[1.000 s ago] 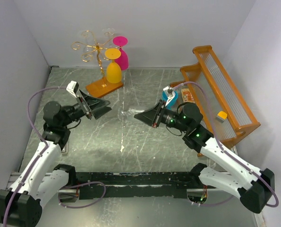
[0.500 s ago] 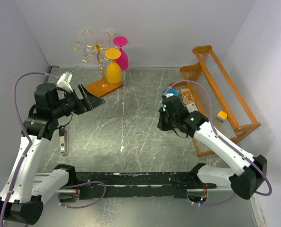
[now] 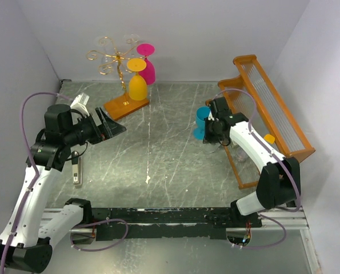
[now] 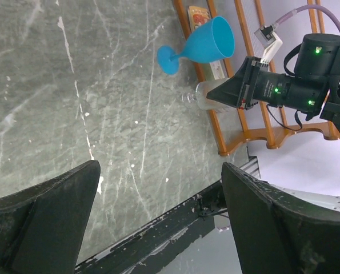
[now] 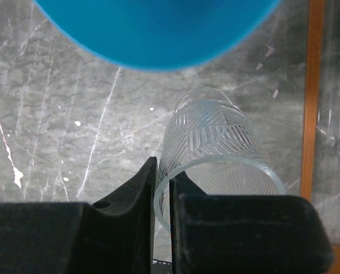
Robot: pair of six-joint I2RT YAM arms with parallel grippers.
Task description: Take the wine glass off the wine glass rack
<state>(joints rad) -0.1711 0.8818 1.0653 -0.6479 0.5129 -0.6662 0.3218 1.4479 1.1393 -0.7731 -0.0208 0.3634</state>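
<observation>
Upper left, the rack [image 3: 117,60] holds a yellow glass [image 3: 137,85] and a pink glass [image 3: 148,68]. The left gripper [image 3: 114,127], jaws apart, hangs near its base. Centre right, the right gripper [image 3: 216,141] meets a clear glass [image 3: 227,150] beside a blue glass [image 3: 202,121].

Left arm at frame left, left gripper [image 3: 114,129] spread wide; right arm bent at mid-right, right gripper [image 5: 163,171] pinching clear tumbler [image 5: 210,140] by the rim

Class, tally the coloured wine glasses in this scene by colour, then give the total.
yellow wine glass, hanging on the rack: 1
pink wine glass, hanging on the rack: 1
blue wine glass, on the table: 1
Total: 3
</observation>
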